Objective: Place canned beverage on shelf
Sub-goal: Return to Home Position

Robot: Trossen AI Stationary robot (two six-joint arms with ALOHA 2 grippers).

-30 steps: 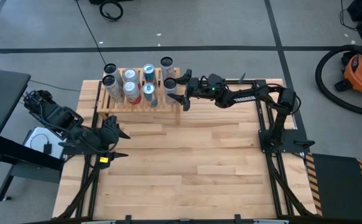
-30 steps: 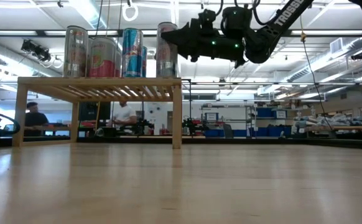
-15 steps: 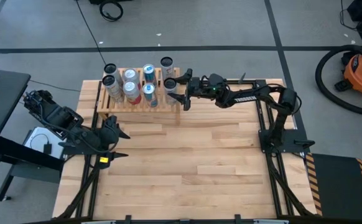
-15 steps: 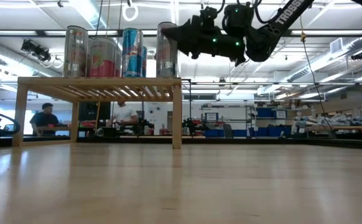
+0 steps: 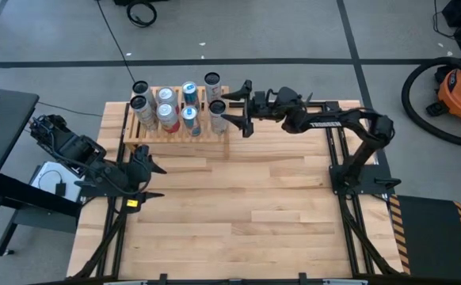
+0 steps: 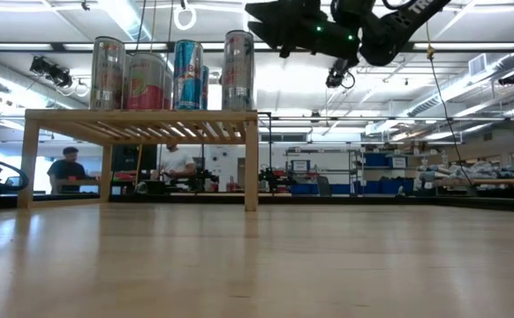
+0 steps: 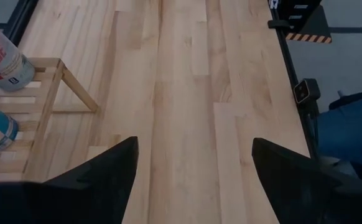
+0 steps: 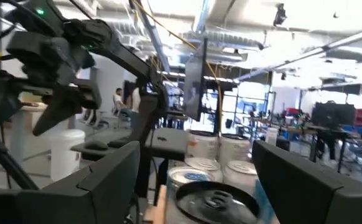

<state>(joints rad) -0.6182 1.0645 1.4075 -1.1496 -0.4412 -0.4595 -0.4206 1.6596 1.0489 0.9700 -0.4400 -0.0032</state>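
Note:
The shelf (image 5: 175,136) stands at the table's far edge, left of the middle, and carries several upright cans (image 6: 187,74). The can at its right end (image 5: 217,115) rests on its base on the slats (image 6: 238,71); its top shows in the right wrist view (image 8: 215,199). My right gripper (image 5: 237,108) hangs open just right of that can and above the can tops (image 6: 261,16), touching nothing (image 8: 193,155). My left gripper (image 5: 153,168) waits open at the table's left edge, above bare planks (image 7: 193,149), with the shelf's corner (image 7: 50,87) in its view.
Bare plank tabletop (image 5: 238,206) spreads in front of the shelf toward the near edge. An orange vacuum (image 5: 460,87) stands on the floor beyond the table's right side. People (image 6: 63,170) sit in the room behind the table.
My right gripper has risen from beside the right-end can to above the can tops, drawn slightly back toward the table's right, and tipped its fingers upward. Its fingers stay apart. The can stands where it was on the shelf.

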